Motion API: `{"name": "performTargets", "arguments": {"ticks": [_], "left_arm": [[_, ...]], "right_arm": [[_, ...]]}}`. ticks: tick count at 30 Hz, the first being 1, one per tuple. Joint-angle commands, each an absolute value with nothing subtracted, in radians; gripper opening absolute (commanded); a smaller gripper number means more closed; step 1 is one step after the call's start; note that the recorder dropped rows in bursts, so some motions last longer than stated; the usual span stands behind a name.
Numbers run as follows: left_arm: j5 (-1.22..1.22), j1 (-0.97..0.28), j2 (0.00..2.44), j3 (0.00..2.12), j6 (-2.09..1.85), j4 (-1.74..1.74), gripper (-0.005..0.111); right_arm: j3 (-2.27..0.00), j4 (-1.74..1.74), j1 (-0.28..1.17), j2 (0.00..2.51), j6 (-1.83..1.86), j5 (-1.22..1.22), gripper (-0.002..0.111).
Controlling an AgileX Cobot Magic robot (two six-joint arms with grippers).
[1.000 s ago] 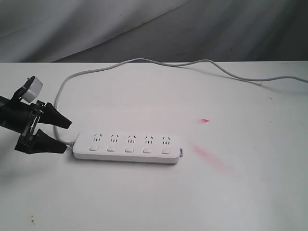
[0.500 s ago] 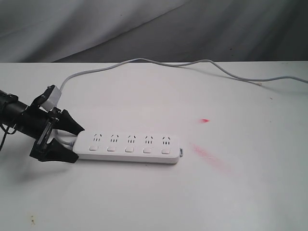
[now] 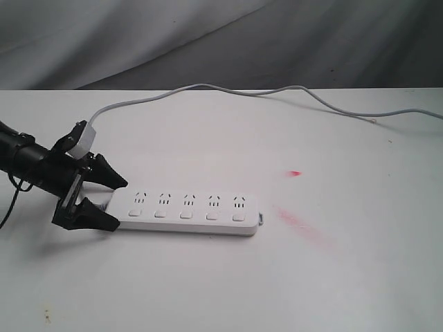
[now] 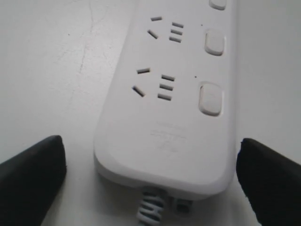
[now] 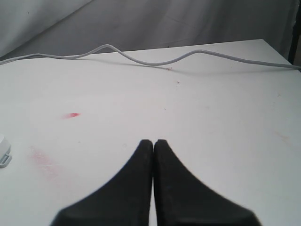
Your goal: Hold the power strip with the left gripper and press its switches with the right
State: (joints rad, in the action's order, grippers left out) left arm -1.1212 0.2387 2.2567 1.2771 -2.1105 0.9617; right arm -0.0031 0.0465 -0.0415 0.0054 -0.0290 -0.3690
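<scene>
The left end effector (image 3: 118, 205) stood wide open with its two black fingers (image 4: 33, 172) straddling the cord end of the power strip (image 3: 185, 211), one on each side; the left wrist view showed bare desk between each finger and the white casing, so nothing was gripped. The strip lay flat on the desk (image 3: 208, 290), left of centre, its five switches (image 3: 185, 215) in a row along the near edge and its grey-white cord (image 3: 208, 87) looping away towards the back. The right end effector (image 5: 153, 146) was closed on nothing, well apart from the strip. By my reading the hold was not yet made and every press remained. The desk was white, with a red spot (image 3: 295, 173) and a red smear (image 3: 297, 223); grey cloth (image 3: 208, 41) hung behind.
</scene>
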Motion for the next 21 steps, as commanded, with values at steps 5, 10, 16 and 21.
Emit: {"name": "performTargets", "arguments": {"ticks": [5,10,16,21], "left_arm": [[-1.066,0.229,2.291,1.274,-2.094,0.886,0.076],[-1.076,0.229,2.291,1.263,-2.094,0.861,0.063],[-1.068,0.229,2.291,1.257,-2.094,0.826,0.063],[-1.078,0.229,2.291,1.257,-2.094,0.82,0.063]], "right_arm": [[0.0,0.038,-0.048,0.0,-0.032,-0.364,0.0],[0.0,0.038,-0.048,0.0,-0.032,-0.364,0.0],[0.0,0.038,-0.048,0.0,-0.032,-0.364,0.0],[0.0,0.038,-0.048,0.0,-0.032,-0.364,0.0]]}}
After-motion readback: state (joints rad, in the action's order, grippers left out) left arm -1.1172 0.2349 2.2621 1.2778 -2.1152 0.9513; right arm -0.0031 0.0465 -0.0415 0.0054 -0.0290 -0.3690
